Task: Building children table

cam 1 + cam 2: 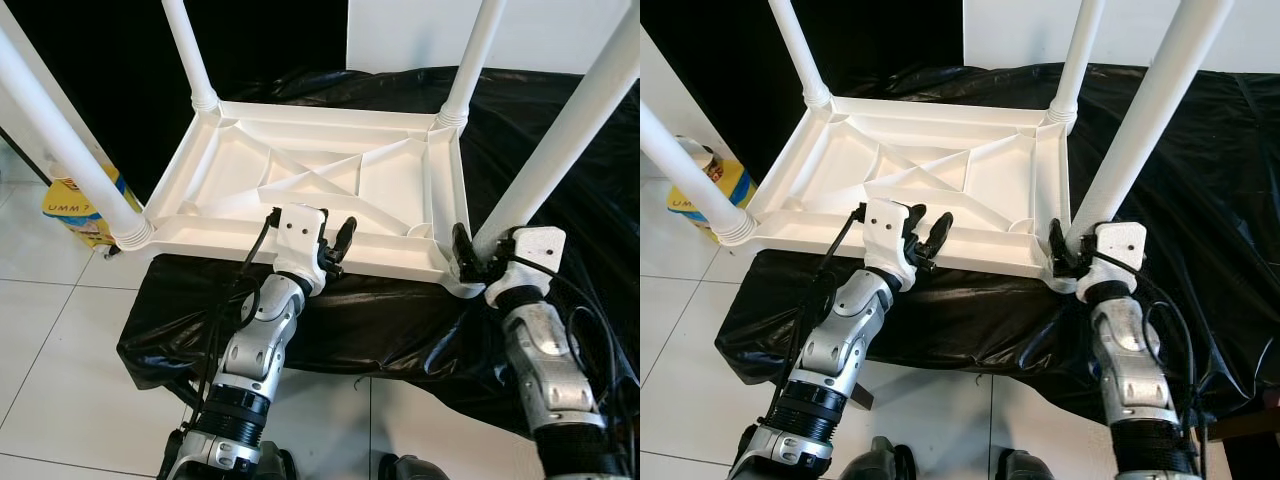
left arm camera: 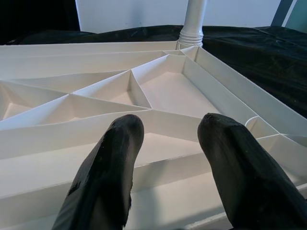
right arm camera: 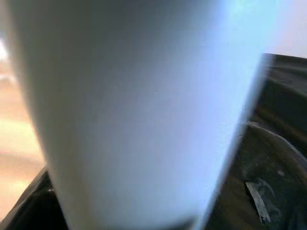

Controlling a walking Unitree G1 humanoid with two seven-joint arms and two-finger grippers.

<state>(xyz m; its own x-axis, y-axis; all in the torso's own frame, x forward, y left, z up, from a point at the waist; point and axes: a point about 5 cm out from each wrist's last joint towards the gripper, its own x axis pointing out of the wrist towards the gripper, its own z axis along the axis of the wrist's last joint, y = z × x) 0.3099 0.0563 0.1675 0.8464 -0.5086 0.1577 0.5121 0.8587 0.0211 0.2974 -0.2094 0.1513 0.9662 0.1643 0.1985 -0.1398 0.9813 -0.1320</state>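
White plastic children's table (image 1: 330, 185), inverted on a bench (image 1: 560, 130) draped in black sheeting, its ribbed underside facing up and four white legs rising from the corner sockets. The near left leg (image 1: 60, 140) and near right leg (image 1: 570, 130) slant out toward the camera; the two far legs (image 1: 187, 50) stand at the back corners. Left gripper (image 1: 335, 250) sits at the table's near rim, roughly midway along it, with its two black fingers (image 2: 105, 177) spread apart and nothing between them; in the left wrist view they point across the triangular ribs toward a far leg socket (image 2: 191, 36). Right gripper (image 1: 468, 258) is at the near right corner, pressed against the base of the near right leg, which appears in the right wrist view as a blurred white column (image 3: 139, 110) directly ahead; whether its fingers close on the leg or merely flank it cannot be told from these views. A yellow package (image 1: 80, 205) stands on the tiled floor (image 1: 60, 340) to the left of the bench.
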